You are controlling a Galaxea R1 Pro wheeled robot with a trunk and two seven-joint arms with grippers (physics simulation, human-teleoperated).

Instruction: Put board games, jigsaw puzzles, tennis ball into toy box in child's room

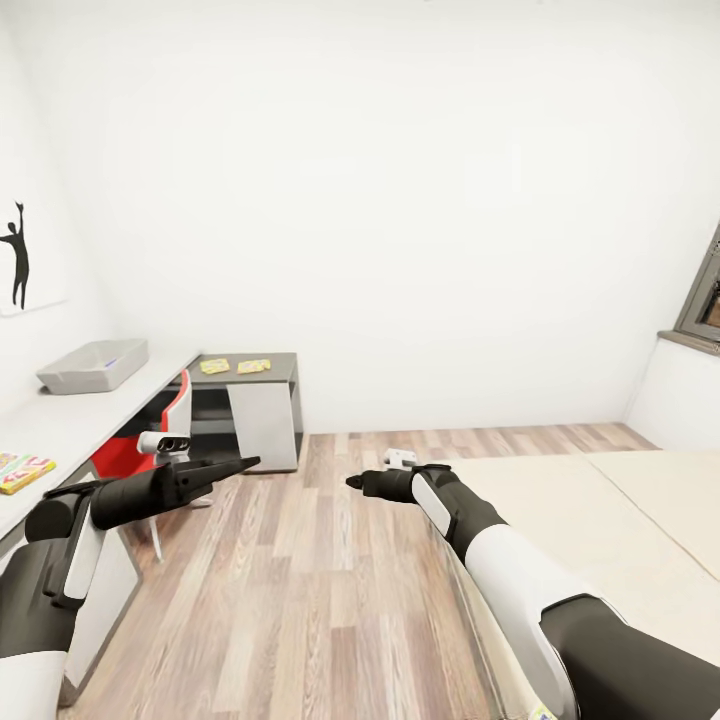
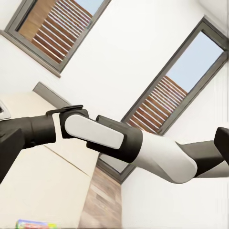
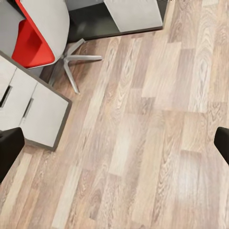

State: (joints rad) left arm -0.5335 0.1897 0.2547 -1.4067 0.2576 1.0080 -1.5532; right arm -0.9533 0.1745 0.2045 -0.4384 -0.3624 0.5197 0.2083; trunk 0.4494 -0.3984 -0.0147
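The light grey toy box (image 1: 92, 365) stands on the long white table (image 1: 70, 420) along the left wall. Two jigsaw puzzles (image 1: 214, 366) (image 1: 254, 366) lie flat on the dark grey desk (image 1: 282, 368) beyond it. A colourful board game (image 1: 20, 470) rests on the white table near me. The bed (image 1: 600, 530) spreads at the right, and a colourful box edge (image 2: 36, 223) lies on its beige mattress. The tennis ball is out of view. My left gripper (image 1: 250, 462) and right gripper (image 1: 352, 482) hover over the floor, both open and empty, their fingers (image 3: 9, 152) wide apart.
A red and white swivel chair (image 1: 150, 440) sits tucked under the table. A grey drawer unit (image 3: 33, 114) stands below the table edge. Wood-plank floor (image 1: 300, 580) runs between table and bed. A grey-framed window (image 1: 705, 300) is at the right.
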